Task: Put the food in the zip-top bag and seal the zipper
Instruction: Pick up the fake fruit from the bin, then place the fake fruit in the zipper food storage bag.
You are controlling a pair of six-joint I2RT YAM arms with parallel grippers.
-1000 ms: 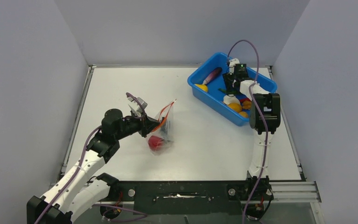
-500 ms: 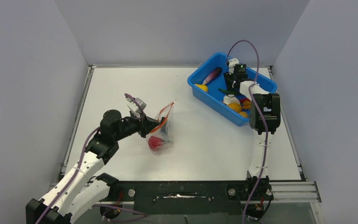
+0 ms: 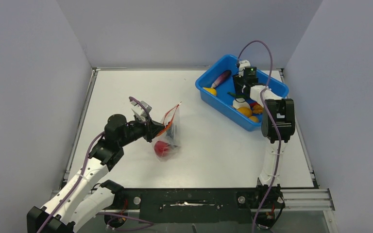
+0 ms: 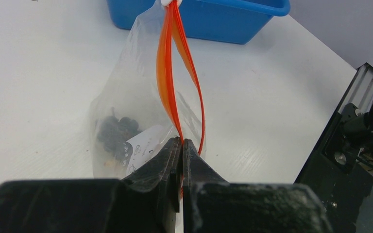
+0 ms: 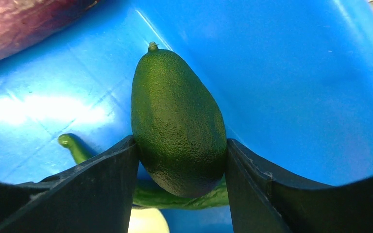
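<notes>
**Item:** avocado [image 5: 177, 116], toy, dark green, pebbled skin, stem nub on top.
**Location:** inside the blue tub [image 3: 223, 110], upper right of the overhead view.
**Hold:** the right tool [image 5: 179, 145] has both fingers clamped on the avocado's lower flanks, and the fruit stands upright between them. Whether it rests on the tub floor cannot be told.
**Neighbours:** a slim green piece [image 5: 75, 145] lies beneath it. A purple eggplant [image 5: 24, 24] sits at the upper left of the right wrist view.

**Destination:** zip-top bag [image 3: 169, 133], clear and crinkled, on the white surface [image 3: 126, 87], left of centre in the overhead view. It lies down and to the left of the avocado, well apart from it.
**Contents:** red ball [image 3: 161, 148], dark grapes [image 4: 116, 133].

**Mouth:** zipper [image 4: 167, 73], red-orange and unsealed, its two strips bowed apart into a narrow slit. Its long axis runs from the left tool [image 4: 181, 144] up and right toward the tub.
**Left tool:** pinched tight on the near end of the zipper, with that edge raised.

**Judgement:** the right arm, the nearer to the tub, is the carrier. The slit looks slim against the avocado's girth, so the fruit likely needs to go in narrow end first, along the opening.
</notes>
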